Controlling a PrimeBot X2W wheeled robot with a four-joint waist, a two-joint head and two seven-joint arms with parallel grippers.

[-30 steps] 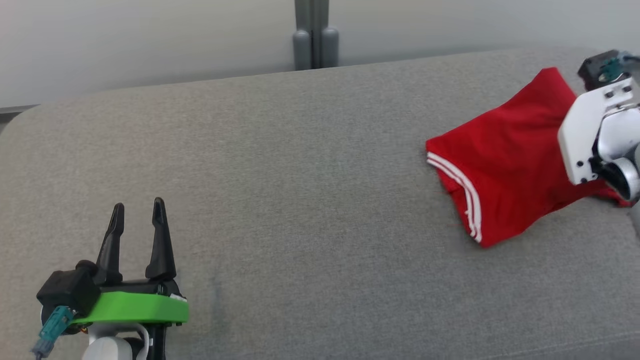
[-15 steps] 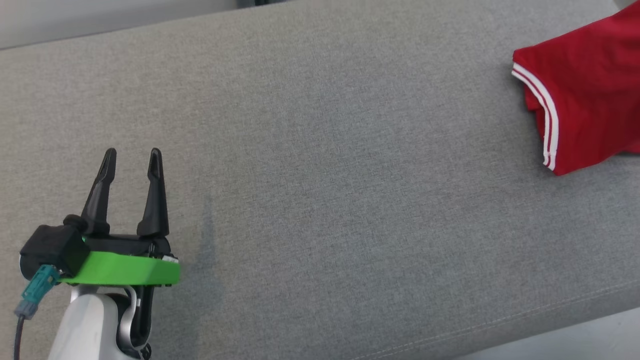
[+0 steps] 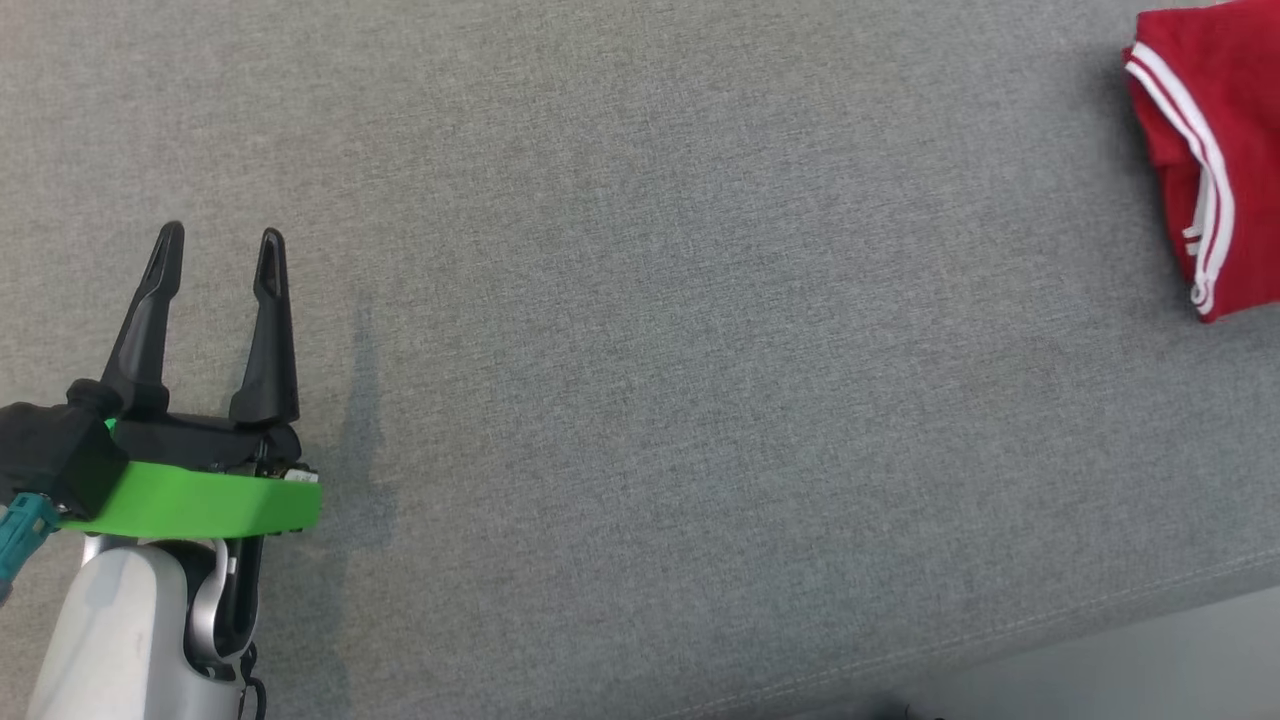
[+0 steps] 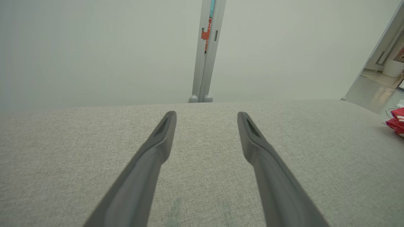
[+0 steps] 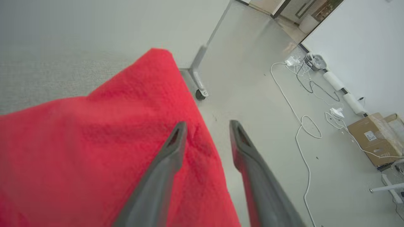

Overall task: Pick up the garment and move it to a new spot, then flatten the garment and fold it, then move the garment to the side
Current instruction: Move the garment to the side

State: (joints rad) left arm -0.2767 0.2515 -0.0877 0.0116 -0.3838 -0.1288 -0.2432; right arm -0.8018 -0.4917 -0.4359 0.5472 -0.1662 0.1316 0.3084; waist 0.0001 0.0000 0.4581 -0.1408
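Red fabric garment with white stripes (image 5: 94, 142) lies beneath your right jaws, which stand apart and clamp nothing. Your left jaws are also spread wide and empty above the grey fabric-covered table (image 3: 640, 350). The garment sits folded at the table's far right edge, so moving, folding and setting aside look done; only pulling clear seems left.

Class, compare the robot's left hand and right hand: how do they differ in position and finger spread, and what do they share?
The left hand hovers over bare grey cushion, far from the red garment; the right hand is at that garment's edge, cloth beneath its fingers. The left hand's fingers spread wider than the right hand's. Both have two long dark fingers standing apart, gripping nothing.
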